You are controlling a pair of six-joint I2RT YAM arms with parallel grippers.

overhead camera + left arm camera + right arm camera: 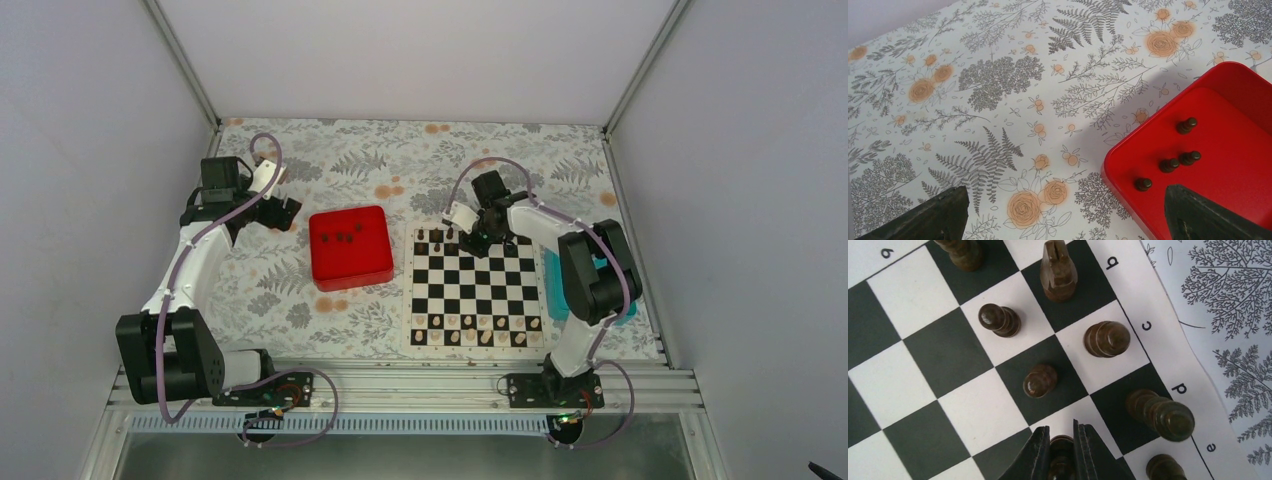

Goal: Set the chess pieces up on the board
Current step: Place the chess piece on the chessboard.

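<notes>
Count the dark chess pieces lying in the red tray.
4, all in the red tray: one chess piece toward its far side, two side by side in the middle, one nearest its left rim. The overhead view shows no others there.

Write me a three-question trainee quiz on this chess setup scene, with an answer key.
1. True or false: the left pincer is shut on a chess piece.
2. By the left wrist view, how many dark pieces lie in the red tray? A) two B) four C) seven
3. Fill in: the right pincer, above the board, is shut on a dark ____.
Key: 1 false, it stands open and empty; 2 B; 3 chess piece.
</notes>
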